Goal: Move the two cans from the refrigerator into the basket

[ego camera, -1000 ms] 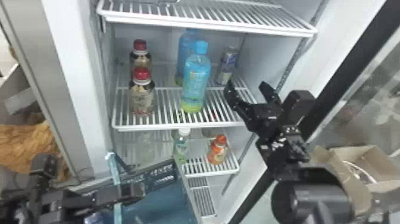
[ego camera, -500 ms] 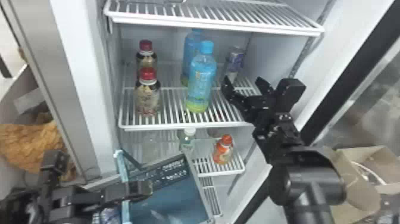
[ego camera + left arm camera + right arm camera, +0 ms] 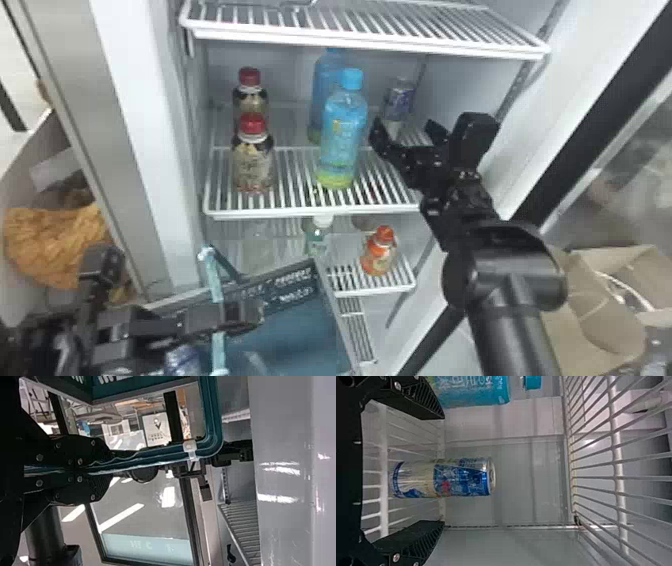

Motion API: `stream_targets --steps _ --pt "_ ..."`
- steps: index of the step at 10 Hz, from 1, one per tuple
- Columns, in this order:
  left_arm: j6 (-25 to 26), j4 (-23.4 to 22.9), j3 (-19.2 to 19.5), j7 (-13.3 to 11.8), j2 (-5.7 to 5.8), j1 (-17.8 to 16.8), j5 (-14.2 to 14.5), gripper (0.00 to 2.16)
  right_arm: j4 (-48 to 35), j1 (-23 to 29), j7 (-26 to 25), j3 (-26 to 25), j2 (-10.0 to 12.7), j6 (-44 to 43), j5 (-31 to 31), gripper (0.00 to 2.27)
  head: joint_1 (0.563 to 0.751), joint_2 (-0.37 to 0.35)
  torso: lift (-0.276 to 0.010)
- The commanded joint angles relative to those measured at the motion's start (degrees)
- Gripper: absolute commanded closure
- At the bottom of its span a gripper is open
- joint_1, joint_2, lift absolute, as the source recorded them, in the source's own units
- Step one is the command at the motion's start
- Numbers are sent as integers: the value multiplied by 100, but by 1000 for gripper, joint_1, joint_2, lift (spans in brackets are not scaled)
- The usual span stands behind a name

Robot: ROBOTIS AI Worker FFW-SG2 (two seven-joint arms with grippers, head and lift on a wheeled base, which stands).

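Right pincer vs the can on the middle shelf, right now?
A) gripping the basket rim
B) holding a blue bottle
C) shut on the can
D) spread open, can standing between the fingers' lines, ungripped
D: in the right wrist view the right pincer has its fingers wide apart, with bare space between each finger and the blue-and-silver can.

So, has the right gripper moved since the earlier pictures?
Yes. Against the front blue bottle in the head view, the right gripper has shifted left and up the picture, closer to the can.
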Motion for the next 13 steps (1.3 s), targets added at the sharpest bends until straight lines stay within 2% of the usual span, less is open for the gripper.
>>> stream_targets --steps 1,5,11,12,13 --pt "0 7 -7 8 6 -35 2 1190 282 -241 1 35 0 27 16 127 695 -208 -25" --pt "0 77 -87 8 24 -119 13 1190 957 -818 -61 35 18 140 256 128 695 -201 -25" --pt "-14 105 -144 17 42 -161 24 1191 2011 -1591 -87 138 9 140 439 133 682 -204 -25" --pt "-14 119 -155 17 42 -175 24 1191 2124 -1648 -87 161 9 140 439 274 680 -200 -25" --pt "-14 119 -167 17 42 -175 47 1191 2265 -1718 -87 161 -18 210 370 820 680 -196 -25"
